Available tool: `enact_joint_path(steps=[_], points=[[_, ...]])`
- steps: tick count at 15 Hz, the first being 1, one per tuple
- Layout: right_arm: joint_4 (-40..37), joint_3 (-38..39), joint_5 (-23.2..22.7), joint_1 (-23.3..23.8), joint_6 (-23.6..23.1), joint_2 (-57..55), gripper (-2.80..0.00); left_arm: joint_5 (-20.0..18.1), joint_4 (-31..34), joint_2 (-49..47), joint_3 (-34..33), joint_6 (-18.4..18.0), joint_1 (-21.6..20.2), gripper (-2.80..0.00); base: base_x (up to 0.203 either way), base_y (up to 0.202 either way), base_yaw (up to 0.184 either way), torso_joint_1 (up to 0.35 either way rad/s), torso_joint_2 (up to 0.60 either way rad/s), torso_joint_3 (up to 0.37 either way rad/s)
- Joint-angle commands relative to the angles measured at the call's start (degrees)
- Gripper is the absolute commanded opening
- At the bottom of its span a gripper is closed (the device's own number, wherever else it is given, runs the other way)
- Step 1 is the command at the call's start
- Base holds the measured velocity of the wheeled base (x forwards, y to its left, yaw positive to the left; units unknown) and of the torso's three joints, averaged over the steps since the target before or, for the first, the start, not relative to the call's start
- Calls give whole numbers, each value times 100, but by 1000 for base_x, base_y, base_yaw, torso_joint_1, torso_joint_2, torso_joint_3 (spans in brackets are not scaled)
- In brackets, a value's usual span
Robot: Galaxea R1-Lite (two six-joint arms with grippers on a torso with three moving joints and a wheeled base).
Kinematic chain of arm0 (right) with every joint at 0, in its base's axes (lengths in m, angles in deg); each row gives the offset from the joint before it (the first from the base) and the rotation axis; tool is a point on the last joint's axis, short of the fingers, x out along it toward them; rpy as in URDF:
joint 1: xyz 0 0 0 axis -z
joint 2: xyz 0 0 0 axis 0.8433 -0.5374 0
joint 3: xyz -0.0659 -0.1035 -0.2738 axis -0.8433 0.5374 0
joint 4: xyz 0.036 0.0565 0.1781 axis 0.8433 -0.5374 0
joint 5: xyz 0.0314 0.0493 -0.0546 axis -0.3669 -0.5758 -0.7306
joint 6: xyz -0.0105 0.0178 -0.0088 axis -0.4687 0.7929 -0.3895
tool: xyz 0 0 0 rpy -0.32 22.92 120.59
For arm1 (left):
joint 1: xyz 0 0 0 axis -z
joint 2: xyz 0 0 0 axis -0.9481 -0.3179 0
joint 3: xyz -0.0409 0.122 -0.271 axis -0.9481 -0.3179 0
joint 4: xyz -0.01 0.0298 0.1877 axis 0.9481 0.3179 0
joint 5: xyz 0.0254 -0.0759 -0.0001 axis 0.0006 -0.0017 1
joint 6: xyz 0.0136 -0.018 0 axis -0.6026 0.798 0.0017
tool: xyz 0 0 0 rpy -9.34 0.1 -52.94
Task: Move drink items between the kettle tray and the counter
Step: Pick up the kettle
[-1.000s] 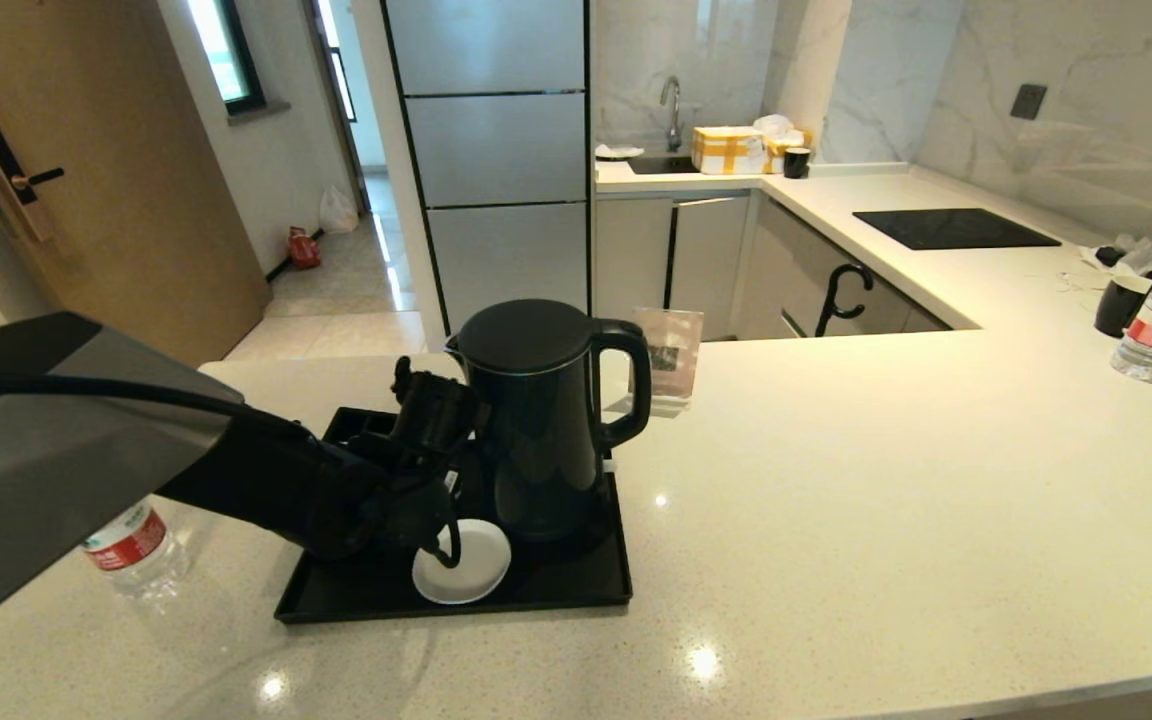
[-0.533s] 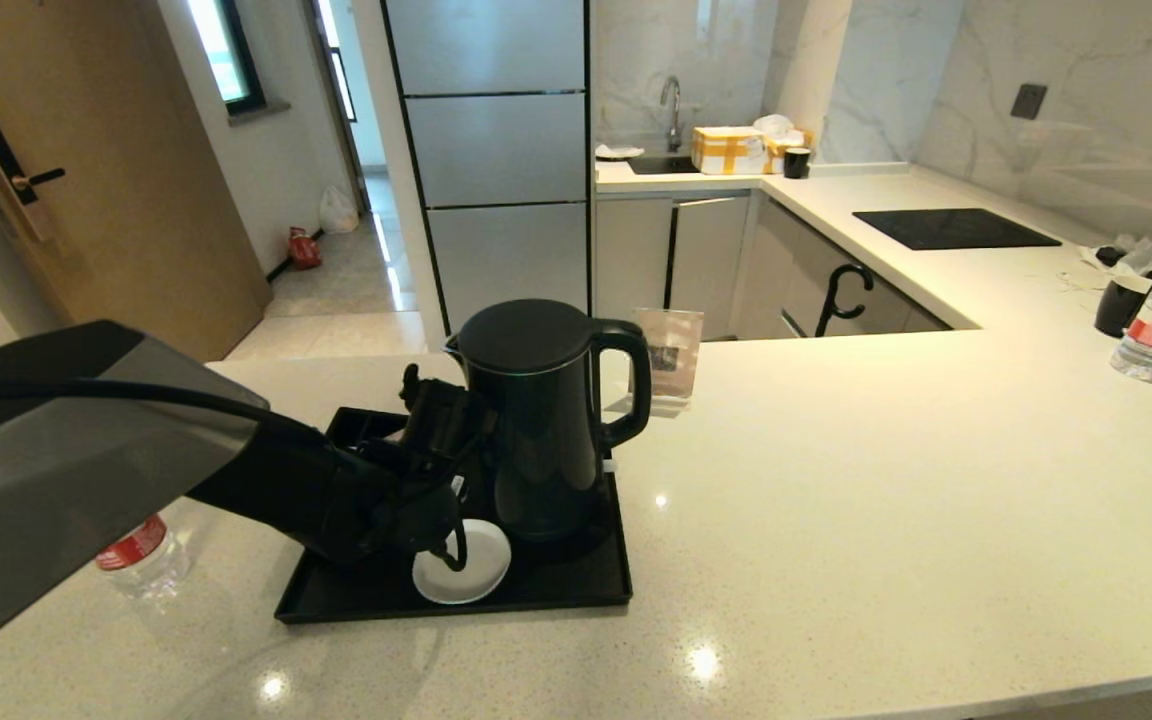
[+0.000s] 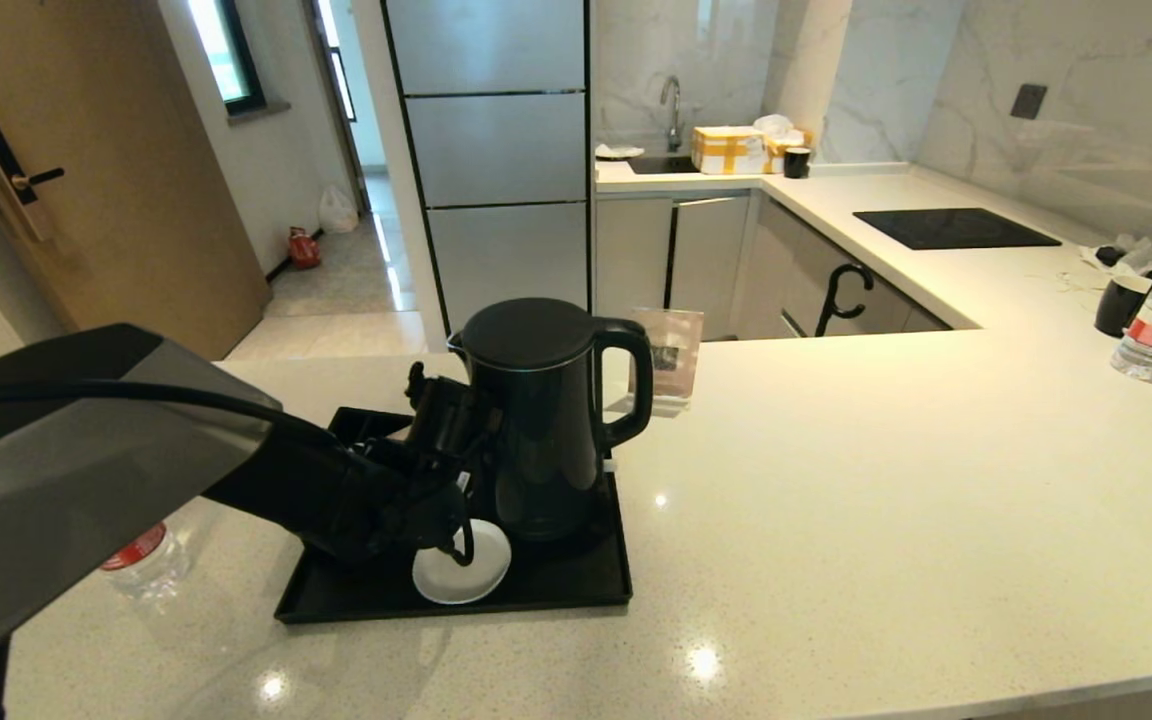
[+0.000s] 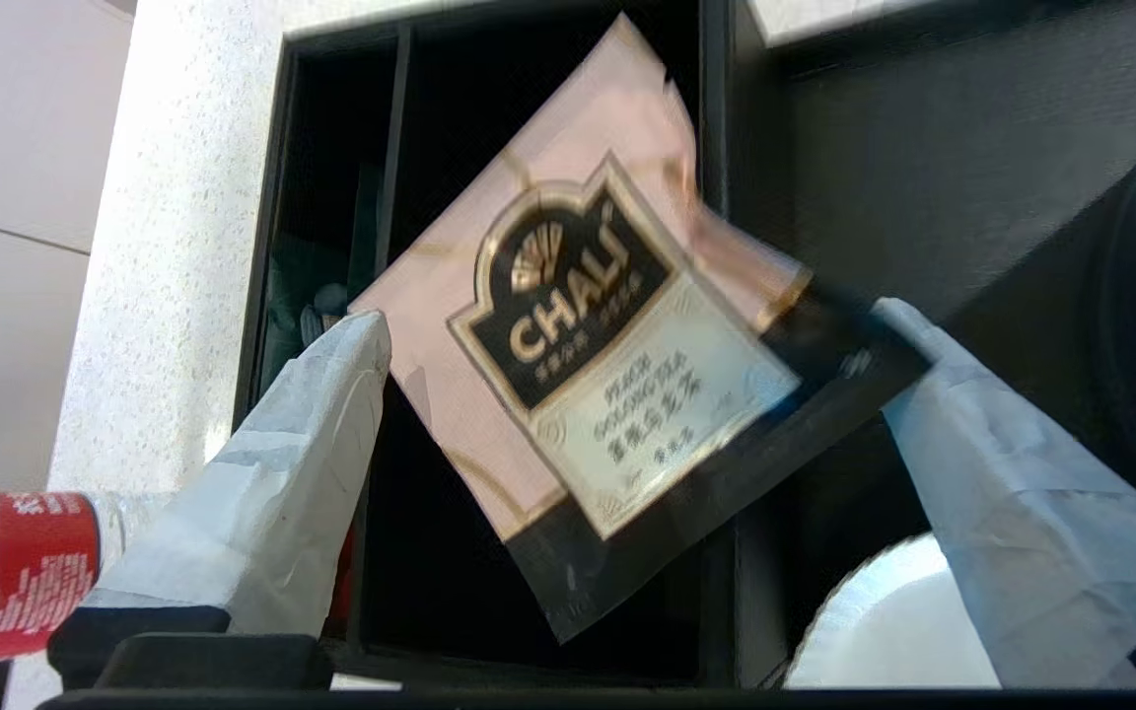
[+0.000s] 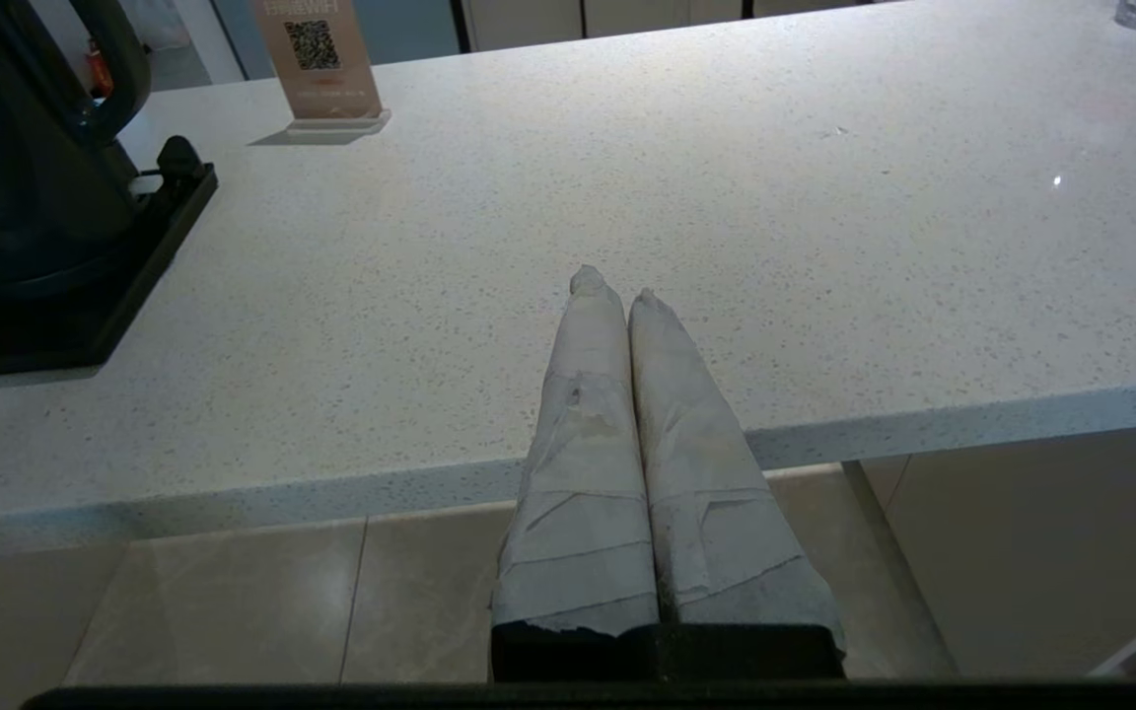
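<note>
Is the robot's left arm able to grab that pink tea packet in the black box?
Probably yes. The left tool is open, with one finger on each side of the tea packet, which leans in the divided box on the tray. Nothing sits between them; the kettle stands just beside.

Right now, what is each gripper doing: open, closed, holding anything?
Left gripper: open over the tray's divided box, fingers either side of a pink tea sachet; no grip shown.
Right gripper: closed, empty, parked at the counter edge.
</note>
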Motion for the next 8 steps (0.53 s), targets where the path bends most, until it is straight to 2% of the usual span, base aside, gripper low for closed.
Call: enact_joint_path(steps=[1,7,8], points=[[2,0,0,0,1,0,-280,28,-50,37,22,1,34,0,0,0,0,0,0,0],[2,0,0,0,1,0,-280,19,-50,34,4,15,78,0,0,0,0,0,0,0],[2,0,0,0,1,0,-280,19,-50,34,4,15,78,-280,0,0,0,0,0,0]])
